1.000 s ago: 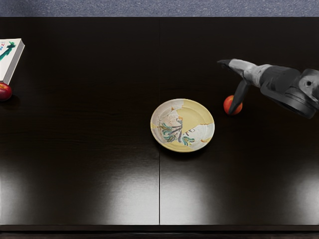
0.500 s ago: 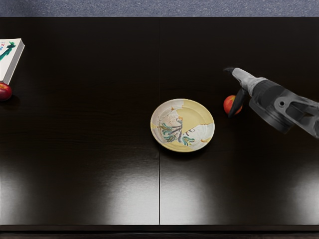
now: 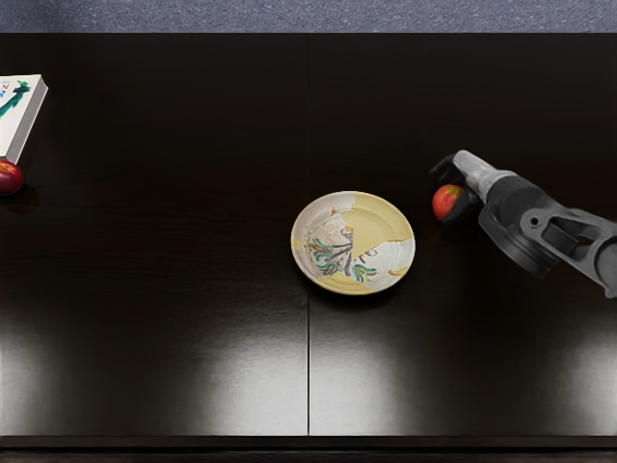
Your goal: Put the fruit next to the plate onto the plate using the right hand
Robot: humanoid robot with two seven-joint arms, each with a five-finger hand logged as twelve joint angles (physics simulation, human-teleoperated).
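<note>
1. A small round red fruit [image 3: 444, 202] is seen resting on the dark glossy surface [image 3: 193, 318], just to the right of a round yellow-and-white ceramic plate [image 3: 353, 241] and apart from its rim.
2. The plate is painted with a green and brown plant pattern and is placed near the middle of the surface, with nothing lying on it.
3. The right hand [image 3: 462, 189] is held at the fruit, and its grey and black right arm [image 3: 549, 227] is brought in from the right edge.
4. The dark fingers [image 3: 444, 167] are curled around the fruit: one is arched over its far side and another is pressed against its right side, so the fruit is enclosed by the hand.
5. The fruit is not shown lifted; it sits low on the surface.
6. At the far left edge, a white book [image 3: 17, 114] with a coloured cover is laid, and a second red fruit [image 3: 8, 177] is set just in front of it, well apart from the plate.
</note>
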